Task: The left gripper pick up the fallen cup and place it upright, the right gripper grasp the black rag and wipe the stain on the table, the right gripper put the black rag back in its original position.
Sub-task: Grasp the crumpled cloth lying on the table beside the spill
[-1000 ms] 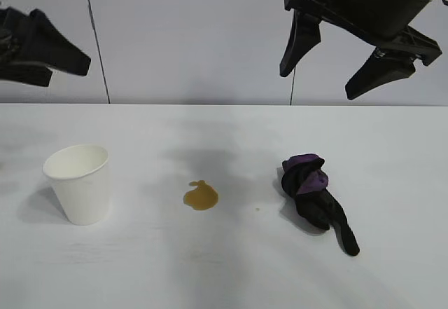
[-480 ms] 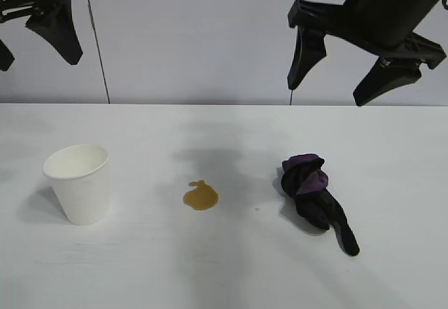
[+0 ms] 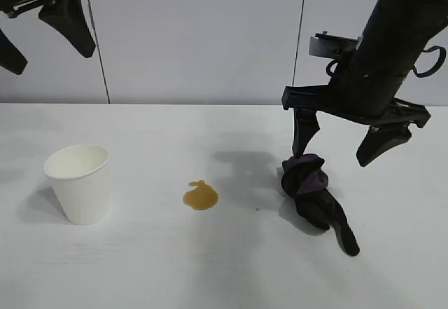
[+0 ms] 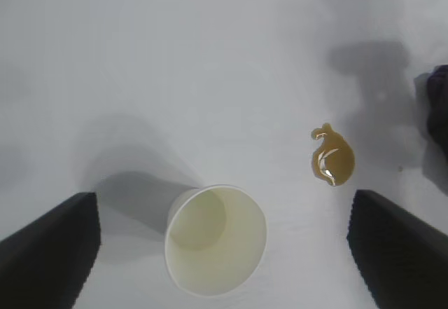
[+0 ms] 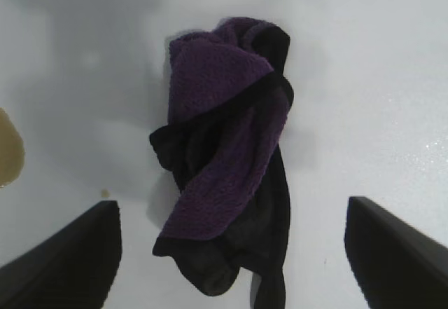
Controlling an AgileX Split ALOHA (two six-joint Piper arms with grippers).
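Note:
The white cup stands upright on the table at the left, mouth up; the left wrist view looks down into the cup. High above it my left gripper hangs open and empty. The amber stain lies mid-table, also in the left wrist view as the stain. The black rag with purple patches lies bunched to the right of it. My right gripper is open just above the rag's far end, its fingers astride it and apart from it. In the right wrist view the rag lies between the open fingers.
A grey panelled wall closes off the back of the table. Bare tabletop lies between the cup and the stain and along the front edge. A tiny brown speck sits between the stain and the rag.
My right gripper has come down from high up to just over the rag, still open. My left gripper has risen and swung upward at the far left. Cup, stain and rag have not moved.

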